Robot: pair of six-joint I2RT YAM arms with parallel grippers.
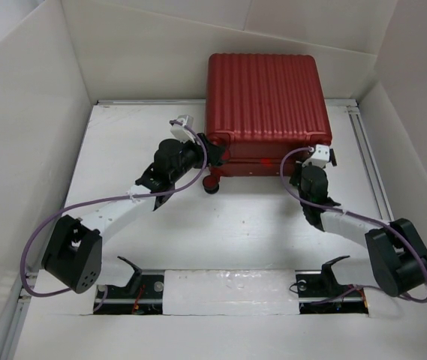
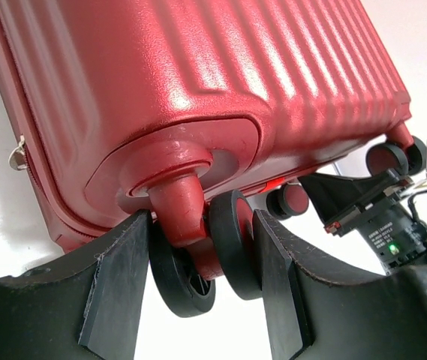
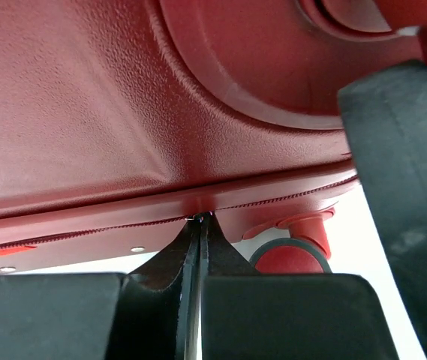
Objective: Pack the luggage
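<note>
The luggage [image 1: 266, 97] has a hard red plastic shell, ribbed on its broad face and finely pebbled up close, with a soft satin sheen (highlights spread rather than glint). Its wheels [image 2: 236, 244] carry matt black, rubbery-looking tyres on smooth red plastic forks. A fine-toothed zip [image 3: 273, 201] runs along the seam. The left pincer [image 2: 202, 225] and right pincer [image 3: 200, 225] have dull black fingers [image 2: 115, 292], faintly grainy. The counter [image 1: 236, 240] is matt white, and the cable [image 1: 85, 206] has a smooth lilac sheath.
</note>
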